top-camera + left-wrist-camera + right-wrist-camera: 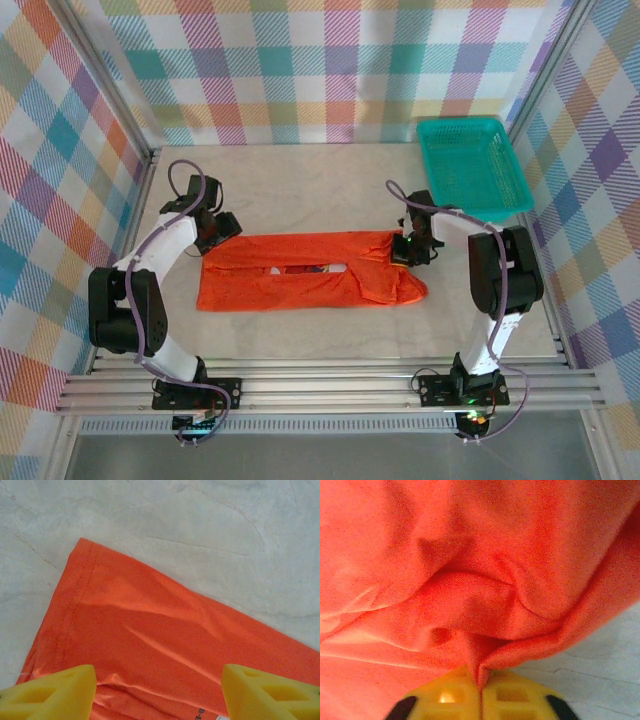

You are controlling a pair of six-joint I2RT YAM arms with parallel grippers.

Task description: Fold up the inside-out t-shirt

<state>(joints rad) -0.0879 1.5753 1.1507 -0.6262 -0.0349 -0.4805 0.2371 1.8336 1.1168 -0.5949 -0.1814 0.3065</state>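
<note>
Across the middle of the pale marbled table (300, 170), the inside-out t-shirt (300, 290) is lying as a long orange band running left to right. It appears to be doubled lengthwise, with a slot-like gap near its centre.

Right gripper (480, 692) is pinching the cloth. Its yellow fingers are pressing flat together with a ridge of fabric rising from the seam between them, and the shirt is puckering around that pinch. From overhead, this grip is sitting at the shirt's right end, on the far edge, where the cloth is looking rumpled. Judgement: it is taking hold there so that end can be lifted and carried over the band.

Left gripper (160, 695) is standing open, its two yellow fingertips (55, 692) spread well apart above the shirt's left end with nothing between them. Below it, a hemmed corner is lying flat on the table, stitching showing along the edge. Whether the fingertips are touching the cloth I cannot tell. Judgement: it is lining up on the matching far corner so both ends can move together, since a one-sided lift would be skewing the fold.

Teal mesh basket (470, 165) is sitting at the far right corner, well apart from the shirt.

Risk: the right pinch may be gathering several layers and dragging wrinkles into the fold.
</note>
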